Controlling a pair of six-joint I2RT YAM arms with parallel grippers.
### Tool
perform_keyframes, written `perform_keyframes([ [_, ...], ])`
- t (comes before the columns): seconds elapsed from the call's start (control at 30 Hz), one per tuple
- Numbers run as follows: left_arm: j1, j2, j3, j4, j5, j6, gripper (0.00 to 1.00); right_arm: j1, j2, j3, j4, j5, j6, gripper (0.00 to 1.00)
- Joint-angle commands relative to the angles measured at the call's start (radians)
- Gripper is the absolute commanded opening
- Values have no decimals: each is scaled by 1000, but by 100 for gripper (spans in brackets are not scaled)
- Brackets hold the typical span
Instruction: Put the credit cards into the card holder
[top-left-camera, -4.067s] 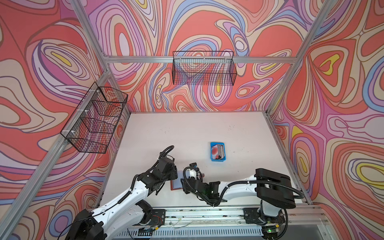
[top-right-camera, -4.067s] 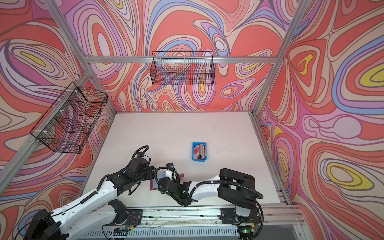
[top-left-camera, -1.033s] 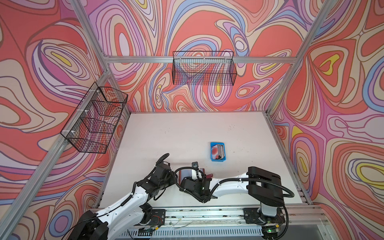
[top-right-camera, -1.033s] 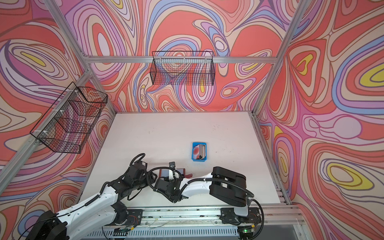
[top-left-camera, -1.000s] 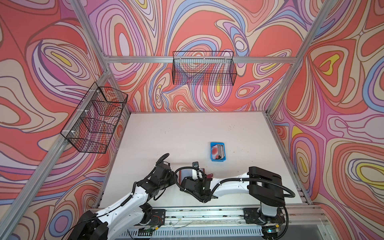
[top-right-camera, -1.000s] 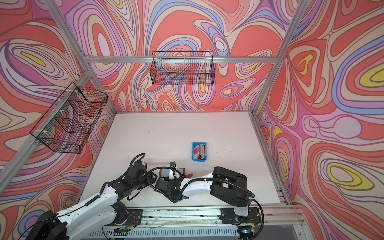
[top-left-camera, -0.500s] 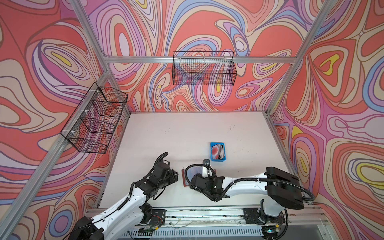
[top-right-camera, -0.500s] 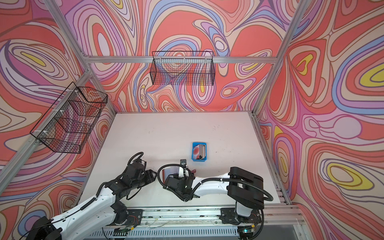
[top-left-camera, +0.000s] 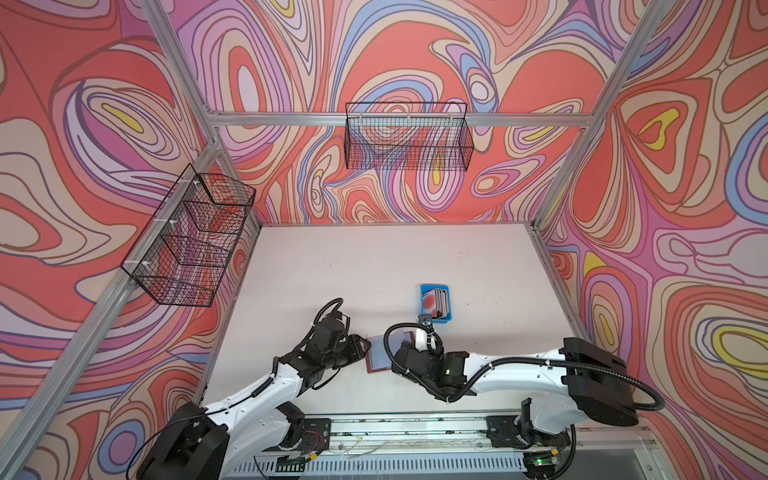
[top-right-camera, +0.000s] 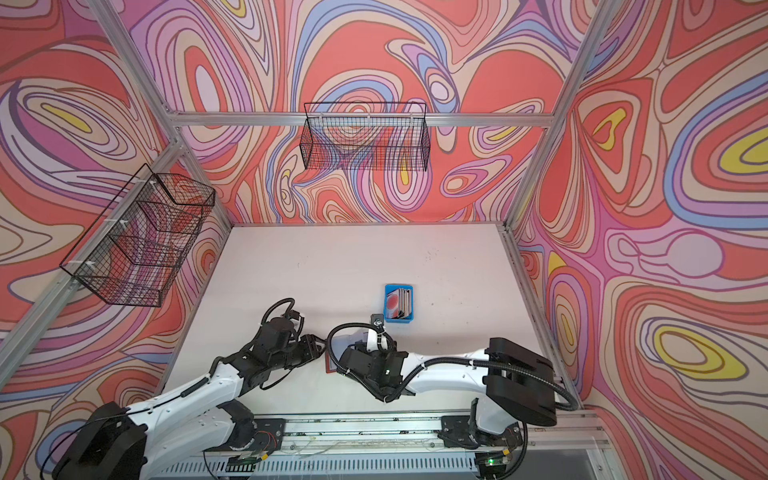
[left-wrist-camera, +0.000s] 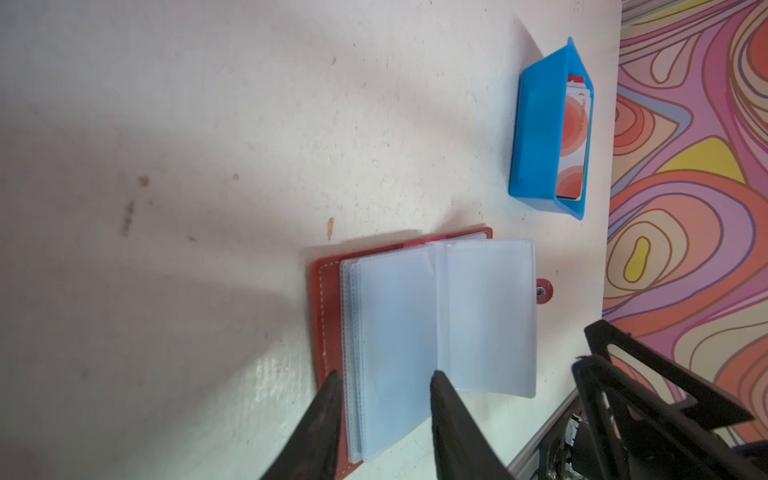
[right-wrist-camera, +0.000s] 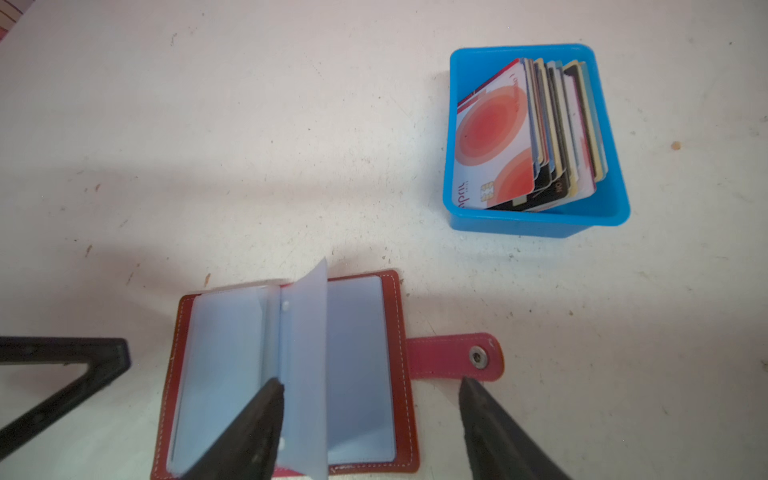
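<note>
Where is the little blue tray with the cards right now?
In a top view the blue tray sits on the table, slightly right of centre, just beyond the open card holder.

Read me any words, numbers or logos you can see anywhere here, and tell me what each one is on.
Front card in the tray: grey lettering beside the chip, blurred and partly hidden, not readable.
Same card, small print along one edge: too small to read.
Dark card behind it: a pale mark, unreadable.
Holder: no text on cover, sleeves or strap.
Nothing here can be quoted with confidence.
</note>
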Motion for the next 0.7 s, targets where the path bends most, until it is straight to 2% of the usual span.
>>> perform_keyframes([
  [0.0, 5, 21, 31, 73, 9, -22, 38, -2, -68, -30, -38, 55, 13, 72],
  [0.1, 4, -31, 62, -67, -84, 14, 39, -7, -132, -46, -88, 76, 27, 75],
  [0.17, 5, -96, 88, -201, -190, 36, 41, -38, -190, -55, -94, 47, -23, 75],
  [0.27, 5, -230, 117, -397, -362, 53, 45, -140, -305, -32, -102, -66, -164, 76],
  [0.37, 4, -341, 120, -512, -481, 47, 53, -280, -379, 55, -157, -202, -294, 78],
  [0.47, 4, -399, 117, -573, -563, 54, 60, -424, -357, 184, -235, -298, -404, 78],
  [0.6, 5, -403, 143, -641, -661, 30, 60, -606, -258, 309, -276, -436, -513, 75],
  [0.67, 5, -398, 138, -649, -723, 15, 56, -688, -217, 337, -258, -512, -541, 75],
])
